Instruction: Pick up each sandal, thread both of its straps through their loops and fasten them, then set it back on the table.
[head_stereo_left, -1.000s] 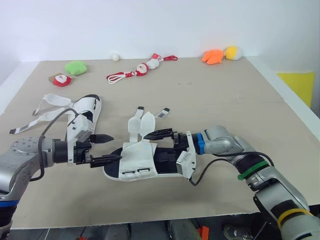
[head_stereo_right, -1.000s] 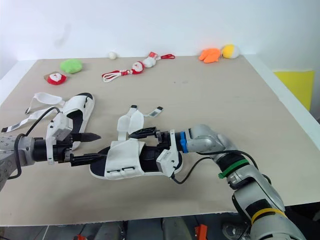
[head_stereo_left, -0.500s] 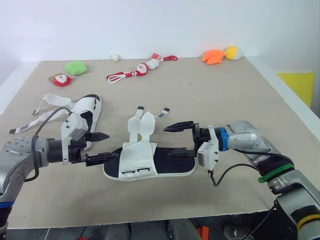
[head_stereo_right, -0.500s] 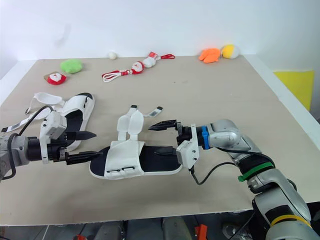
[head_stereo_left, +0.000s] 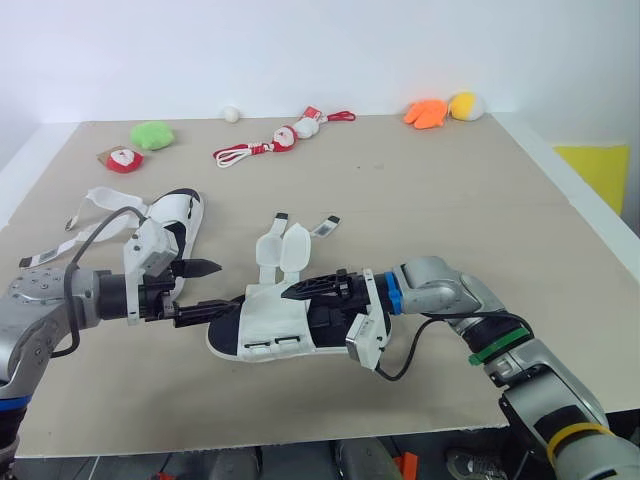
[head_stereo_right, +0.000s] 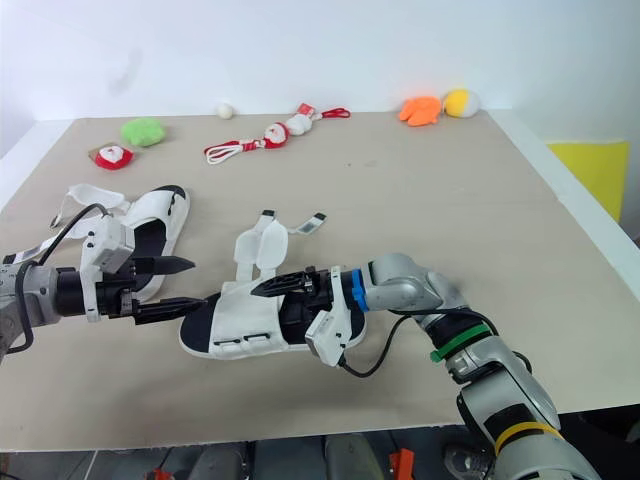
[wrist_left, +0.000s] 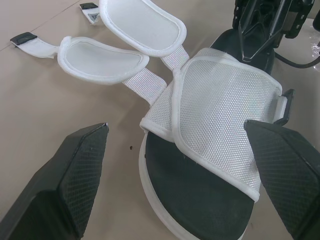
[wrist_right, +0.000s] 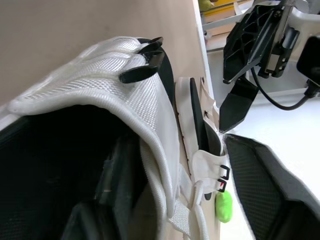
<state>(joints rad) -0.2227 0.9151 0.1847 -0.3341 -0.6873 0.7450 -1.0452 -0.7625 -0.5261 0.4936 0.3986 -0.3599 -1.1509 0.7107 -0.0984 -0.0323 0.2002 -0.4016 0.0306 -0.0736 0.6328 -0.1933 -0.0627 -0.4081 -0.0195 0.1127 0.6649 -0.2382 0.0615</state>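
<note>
Table (head_stereo_left: 420, 200): tan top, carrying both sandals and a row of small items along the far edge.
Near sandal (head_stereo_left: 262, 328): lies flat at the front centre of the table, toe towards the robot's left; white sole, black footbed; white mesh band (wrist_left: 225, 110) arched over the forefoot.
Far sandal (head_stereo_left: 178, 214): on the table to the left and further back, well apart from the near sandal; its white straps trail loose on the table to its left.
Right gripper (head_stereo_left: 305, 303): reaches in from the heel end of the near sandal; fingers spread apart, nothing clamped; upper finger lies over the mesh band, lower finger down at the footbed, partly hidden.
Left gripper (head_stereo_left: 208, 289): low over the table just beside the toe of the near sandal; fingers spread, holding nothing; in the left wrist view the toe sits between the two fingers, apart from both.
Near sandal's straps (head_stereo_left: 280, 250): two padded white tabs, unfastened; splayed on the table on the sandal's far side.
Far-edge items: green plush (head_stereo_left: 152, 135); red and white toy (head_stereo_left: 123, 159); red cord with small figures (head_stereo_left: 280, 140); orange toy (head_stereo_left: 425, 112); yellow toy (head_stereo_left: 465, 104); white ball (head_stereo_left: 231, 114).
</note>
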